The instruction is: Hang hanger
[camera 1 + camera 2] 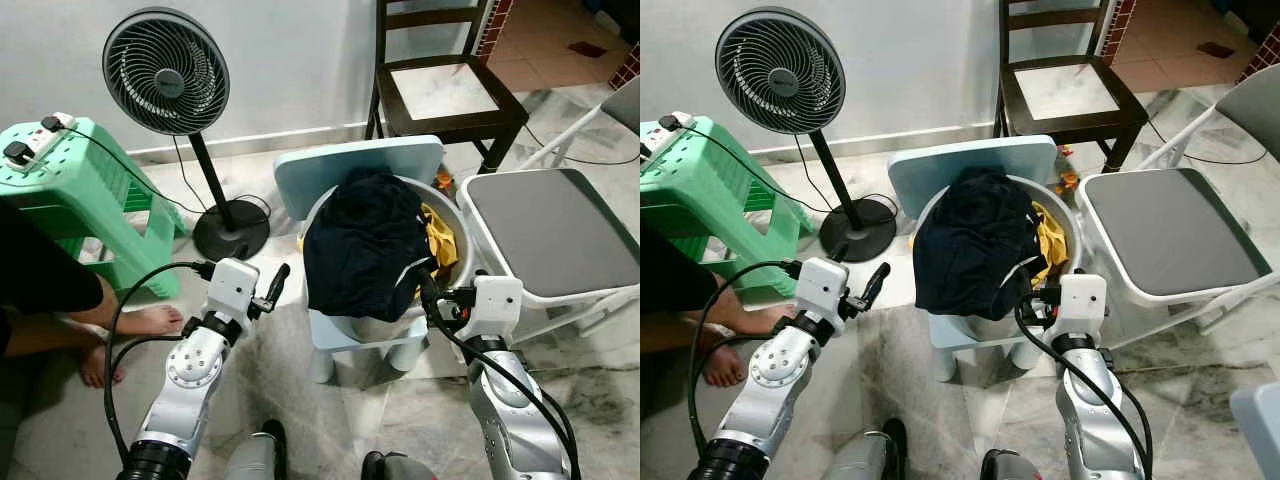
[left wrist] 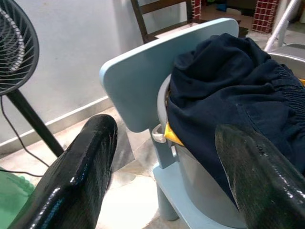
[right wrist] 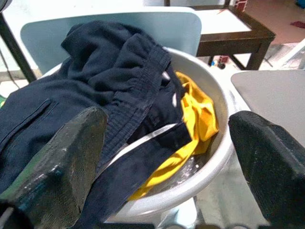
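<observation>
A grey basin [image 1: 457, 222] stands on a small light-blue chair [image 1: 340, 165]. Over its front rim hangs a dark navy garment [image 1: 365, 245], with a yellow garment [image 1: 438, 235] under it at the right. No hanger can be made out. A small white hook-shaped piece [image 2: 157, 136] sits at the basin's rim. My left gripper [image 1: 272, 290] is open, low and left of the basin, empty. Just in front of the basin's right side, my right gripper [image 1: 430, 292] is open and empty too; its wrist view looks into the basin [image 3: 209, 162].
A standing fan [image 1: 165, 70] and a green stool [image 1: 90, 170] with a power strip [image 1: 35, 135] are at the left. A person's bare feet [image 1: 150, 320] rest by the stool. A dark wooden chair [image 1: 445, 90] is behind, a grey-seated white chair [image 1: 545, 230] at the right.
</observation>
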Robot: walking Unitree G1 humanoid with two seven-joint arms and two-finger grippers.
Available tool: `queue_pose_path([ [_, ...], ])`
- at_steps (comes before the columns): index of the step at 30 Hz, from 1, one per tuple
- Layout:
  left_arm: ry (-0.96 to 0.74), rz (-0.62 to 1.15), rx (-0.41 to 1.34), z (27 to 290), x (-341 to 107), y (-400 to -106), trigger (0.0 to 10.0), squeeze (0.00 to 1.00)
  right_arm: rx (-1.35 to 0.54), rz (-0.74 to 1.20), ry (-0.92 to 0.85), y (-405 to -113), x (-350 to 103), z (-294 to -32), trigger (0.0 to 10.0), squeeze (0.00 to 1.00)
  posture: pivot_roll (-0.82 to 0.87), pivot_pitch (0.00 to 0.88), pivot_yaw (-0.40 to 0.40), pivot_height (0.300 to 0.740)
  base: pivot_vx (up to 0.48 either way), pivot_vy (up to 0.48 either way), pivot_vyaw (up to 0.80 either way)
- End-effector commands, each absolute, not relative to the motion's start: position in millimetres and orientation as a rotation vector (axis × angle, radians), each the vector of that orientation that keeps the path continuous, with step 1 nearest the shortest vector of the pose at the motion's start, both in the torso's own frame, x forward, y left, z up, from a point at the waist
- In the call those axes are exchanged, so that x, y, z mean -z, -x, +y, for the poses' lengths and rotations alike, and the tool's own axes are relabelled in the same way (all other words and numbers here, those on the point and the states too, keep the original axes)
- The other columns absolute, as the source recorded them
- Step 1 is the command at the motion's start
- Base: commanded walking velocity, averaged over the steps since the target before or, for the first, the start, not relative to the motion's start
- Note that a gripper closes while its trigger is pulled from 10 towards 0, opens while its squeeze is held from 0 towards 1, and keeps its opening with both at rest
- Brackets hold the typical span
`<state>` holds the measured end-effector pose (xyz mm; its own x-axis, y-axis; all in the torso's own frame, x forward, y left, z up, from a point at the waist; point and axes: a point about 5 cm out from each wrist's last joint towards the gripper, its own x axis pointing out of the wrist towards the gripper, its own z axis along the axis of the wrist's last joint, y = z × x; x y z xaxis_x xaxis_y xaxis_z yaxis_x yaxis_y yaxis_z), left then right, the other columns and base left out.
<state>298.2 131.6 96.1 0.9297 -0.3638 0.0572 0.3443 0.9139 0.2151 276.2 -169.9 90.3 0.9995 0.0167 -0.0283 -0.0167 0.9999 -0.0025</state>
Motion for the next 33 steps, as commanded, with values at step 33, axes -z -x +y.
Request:
queue_pose_path([
  [33, -0.175, -0.037, 0.395, 128, -83, -293, 10.0, 0.00, 0.006, 0.029, 0.027, -273, -88, -175, 10.0, 0.00, 0.08, 0.243, 0.017, 0.740, 0.184, 0.000, -0.06],
])
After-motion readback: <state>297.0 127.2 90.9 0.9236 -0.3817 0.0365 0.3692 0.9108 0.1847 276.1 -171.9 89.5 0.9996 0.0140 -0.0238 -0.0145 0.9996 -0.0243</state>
